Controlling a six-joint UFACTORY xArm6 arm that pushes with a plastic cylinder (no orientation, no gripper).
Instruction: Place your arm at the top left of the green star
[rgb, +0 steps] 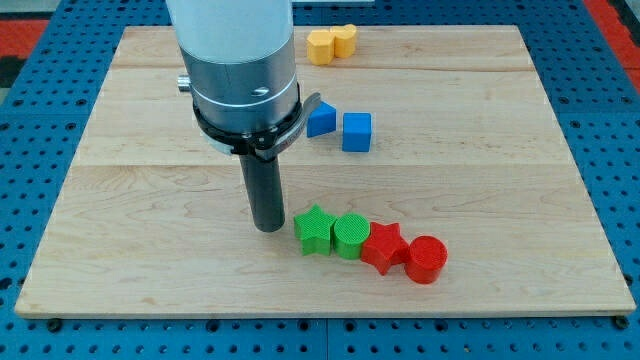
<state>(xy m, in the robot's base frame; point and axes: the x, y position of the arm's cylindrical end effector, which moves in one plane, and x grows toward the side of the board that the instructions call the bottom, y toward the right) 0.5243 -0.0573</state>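
Note:
The green star lies on the wooden board below the middle, at the left end of a row of blocks. My tip stands on the board just left of the star, a small gap apart, about level with its upper half. Right of the star sit a green cylinder, a red star and a red cylinder, each touching its neighbour.
A blue triangular block and a blue cube sit right of the arm's body near the middle. Two yellow blocks sit together at the board's top edge. The arm's wide grey body hides part of the board's upper left.

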